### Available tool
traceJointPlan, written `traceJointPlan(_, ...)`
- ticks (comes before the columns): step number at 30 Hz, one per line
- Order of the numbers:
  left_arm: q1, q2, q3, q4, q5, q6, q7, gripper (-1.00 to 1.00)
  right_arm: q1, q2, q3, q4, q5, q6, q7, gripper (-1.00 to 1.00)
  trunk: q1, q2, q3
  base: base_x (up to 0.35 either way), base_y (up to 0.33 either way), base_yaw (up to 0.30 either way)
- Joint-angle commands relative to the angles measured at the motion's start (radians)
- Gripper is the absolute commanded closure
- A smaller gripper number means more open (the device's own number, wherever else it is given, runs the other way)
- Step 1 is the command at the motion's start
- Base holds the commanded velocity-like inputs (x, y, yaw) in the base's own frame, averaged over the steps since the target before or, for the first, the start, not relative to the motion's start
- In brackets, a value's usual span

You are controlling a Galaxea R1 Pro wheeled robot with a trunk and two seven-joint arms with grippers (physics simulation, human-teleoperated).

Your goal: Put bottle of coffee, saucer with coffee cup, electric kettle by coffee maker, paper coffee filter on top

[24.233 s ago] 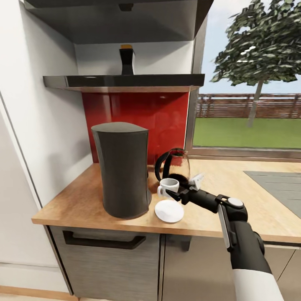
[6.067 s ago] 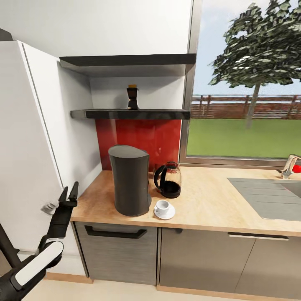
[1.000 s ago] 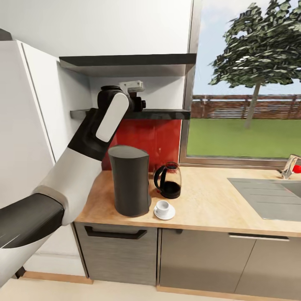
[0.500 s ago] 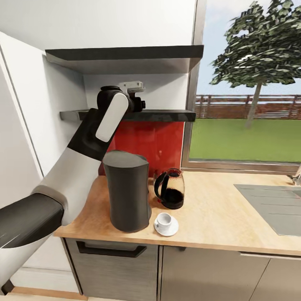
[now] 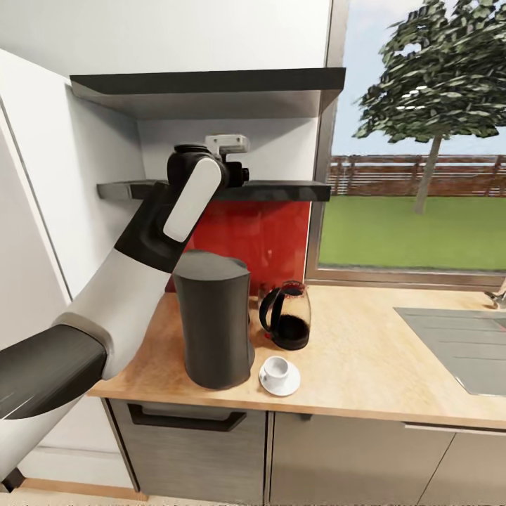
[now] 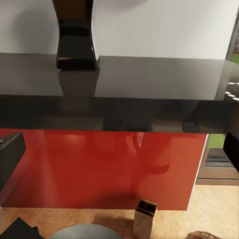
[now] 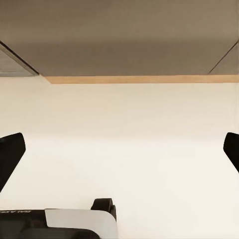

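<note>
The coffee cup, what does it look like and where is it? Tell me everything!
The coffee cup is small, white and looks like china. It stands upright with its open mouth facing up, and a little handle sticks out toward the coffee maker. It sits on a round white saucer near the front edge of the wooden countertop. The tall dark coffee maker is right beside it, and the glass kettle stands just behind. Nothing else touches the cup.
</note>
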Motion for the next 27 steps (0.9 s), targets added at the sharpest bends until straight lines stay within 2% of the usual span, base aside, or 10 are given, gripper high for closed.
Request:
traceJointPlan(1, -0.001, 0.001, -0.002, -0.001, 0.010, 0.000, 0.009, -1.00, -0.001, 0.001, -0.009, 0.000, 0.011, -0.006, 0.004, -1.00, 0.000, -0.001, -0.002, 0.000, 0.000, 0.000)
traceJointPlan(13, -0.001, 0.011, -0.002, 0.000, 0.010, -0.001, 0.010, -1.00, 0.001, -0.008, -0.009, 0.037, 0.013, -0.007, 0.003, -1.00, 0.000, -0.001, -0.009, 0.000, 0.000, 0.000)
traceJointPlan(21, -0.001, 0.057, -0.002, -0.016, 0.016, -0.001, 0.009, -1.00, 0.042, -0.014, -0.010, 0.065, 0.025, -0.011, -0.068, -1.00, 0.000, -0.001, -0.009, 0.000, 0.000, 0.000)
traceJointPlan(27, -0.001, 0.062, -0.002, -0.023, 0.020, 0.000, 0.008, -1.00, 0.046, -0.013, -0.009, 0.067, 0.046, -0.011, -0.075, -1.00, 0.000, -0.001, -0.009, 0.108, 0.000, 0.000)
